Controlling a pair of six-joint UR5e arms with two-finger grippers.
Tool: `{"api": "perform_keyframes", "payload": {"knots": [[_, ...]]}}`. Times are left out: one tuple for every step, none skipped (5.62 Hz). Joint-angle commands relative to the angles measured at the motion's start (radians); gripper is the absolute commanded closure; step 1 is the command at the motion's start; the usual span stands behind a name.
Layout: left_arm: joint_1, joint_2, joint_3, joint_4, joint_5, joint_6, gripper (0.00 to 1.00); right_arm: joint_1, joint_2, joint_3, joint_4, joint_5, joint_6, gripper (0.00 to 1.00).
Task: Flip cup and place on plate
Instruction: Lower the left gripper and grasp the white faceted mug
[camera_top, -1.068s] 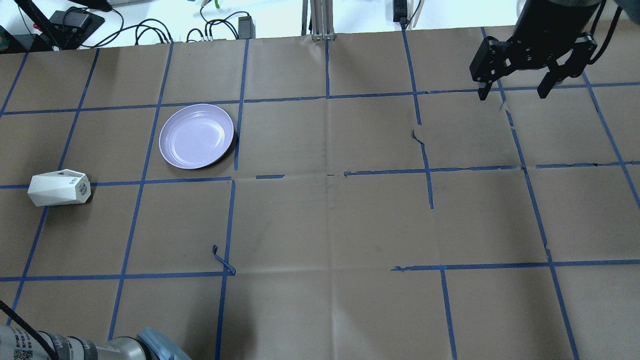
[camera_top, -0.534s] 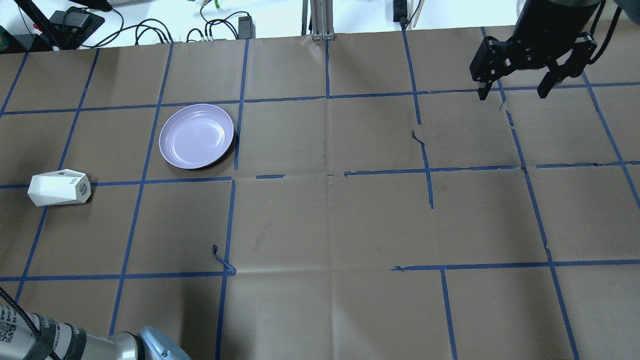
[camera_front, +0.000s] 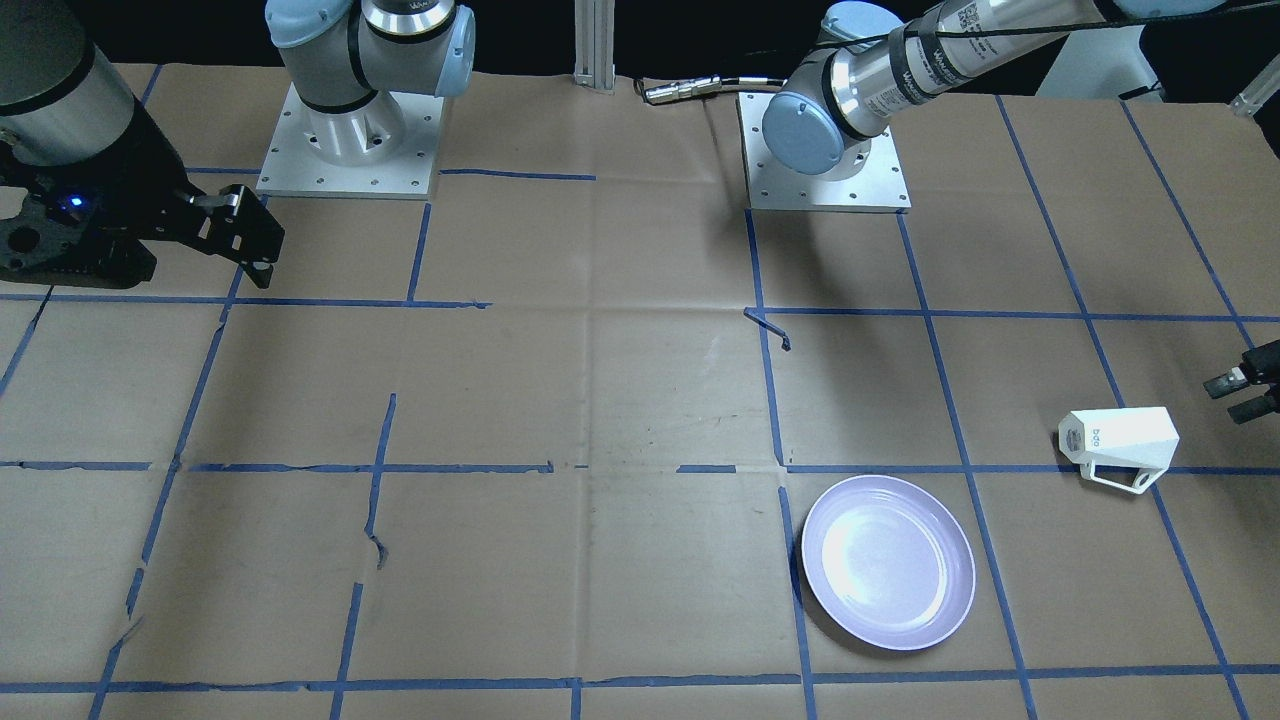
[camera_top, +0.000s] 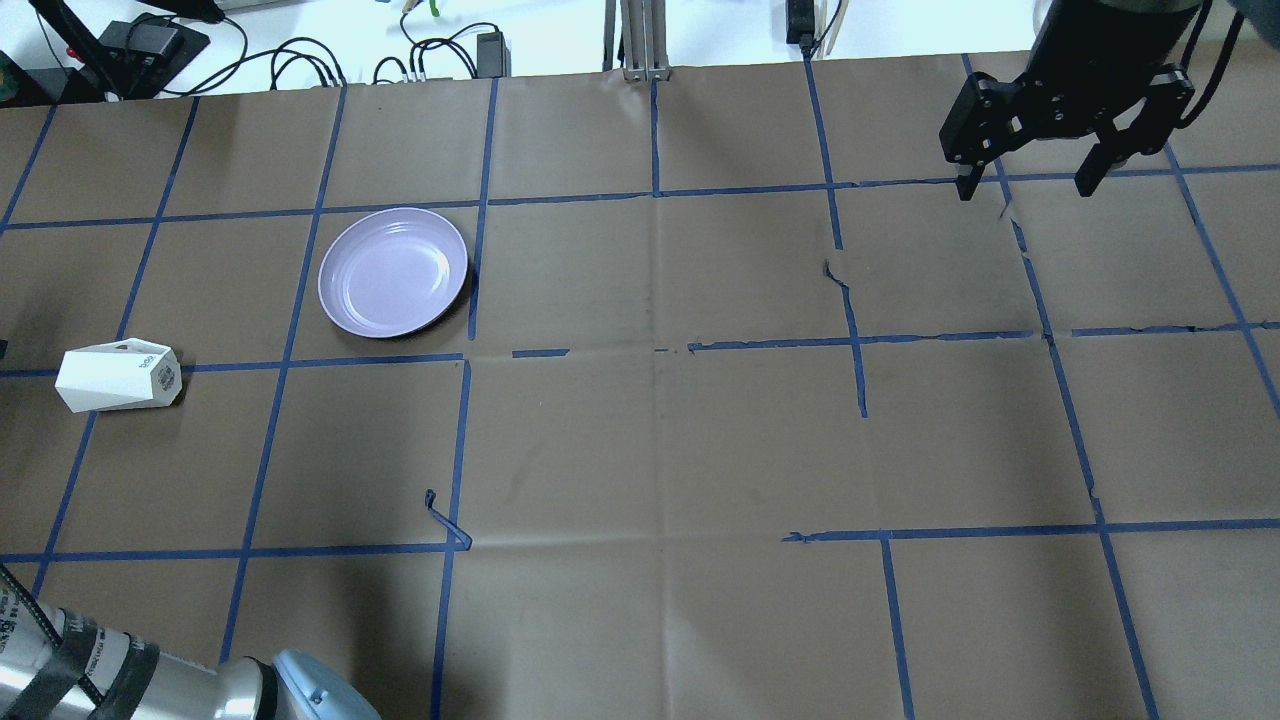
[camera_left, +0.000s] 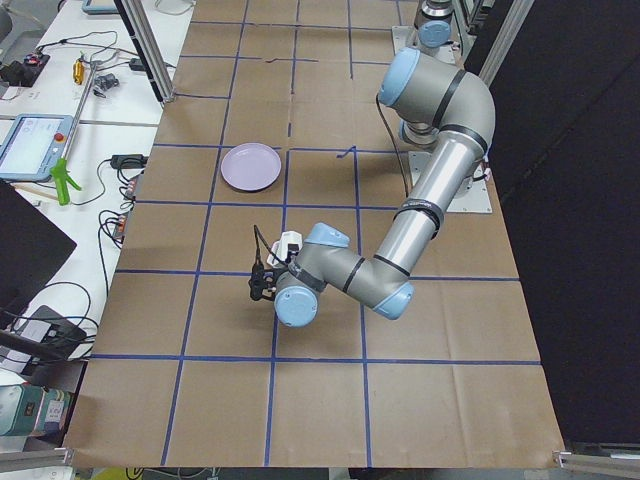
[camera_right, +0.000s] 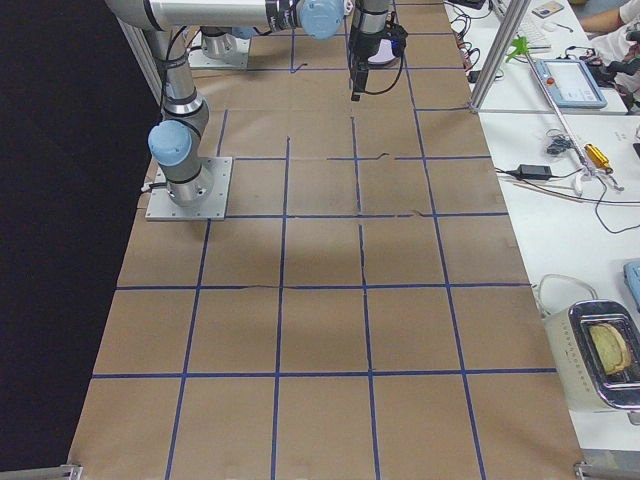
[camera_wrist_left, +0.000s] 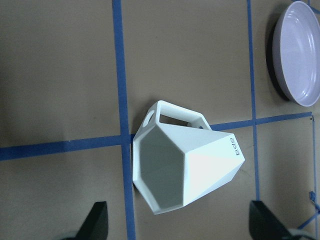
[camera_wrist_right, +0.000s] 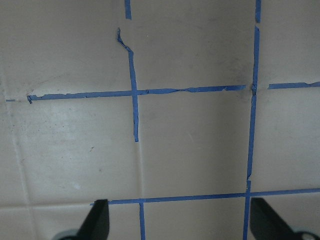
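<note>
Nothing done yet on the task proper, approach phase only. The small white faceted cup (camera_top: 118, 377) with the squared loop handle lies on its side on the brown-paper table (camera_top: 650, 450), across a blue tape line (camera_top: 330, 361). Its wide polygonal mouth points away from the round glossy pale-lavender plate (camera_top: 393, 272), and the narrow lettered base points toward it. The handle sticks out sideways, toward the operators' side. The plate is bare and well apart from the cup, one grid cell over.

The left gripper (camera_front: 1245, 395) is coming in at the table's edge, near the cup's mouth end but not touching. In the left wrist view its fingers (camera_wrist_left: 97, 222) are spread wide, w/ the cup in the frame just above them and nothing between them. The right gripper (camera_top: 1025, 185) hangs high over the far right corner, jaws also spread, holding nothing. It looks out of play for now.

Still to do, by my read: close on the cup, lift, turn it upright, carry it over, set it on the plate. So basically everything.

Vs the earlier overhead frames, the left arm (camera_top: 150, 680) shows a lot more in the bottom-left corner; it slid further into view, so that arm is on the move. Cup, plate & right gripper sit exactly where they were, no shift I can see.
</note>
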Motion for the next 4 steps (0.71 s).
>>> {"api": "perform_keyframes", "payload": {"knots": [[0.003,-0.037,0.0,-0.134,-0.014,0.063,0.02,0.0,0.0,0.0,0.0,0.0,0.0,0.0],[0.0,-0.04,-0.008,-0.182,-0.033,0.074,0.02,0.0,0.0,0.0,0.0,0.0,0.0,0.0],[-0.003,-0.042,-0.011,-0.183,-0.043,0.092,0.04,0.0,0.0,0.0,0.0,0.0,0.0,0.0],[-0.006,-0.054,-0.011,-0.181,-0.061,0.124,0.05,0.0,0.0,0.0,0.0,0.0,0.0,0.0]]}}
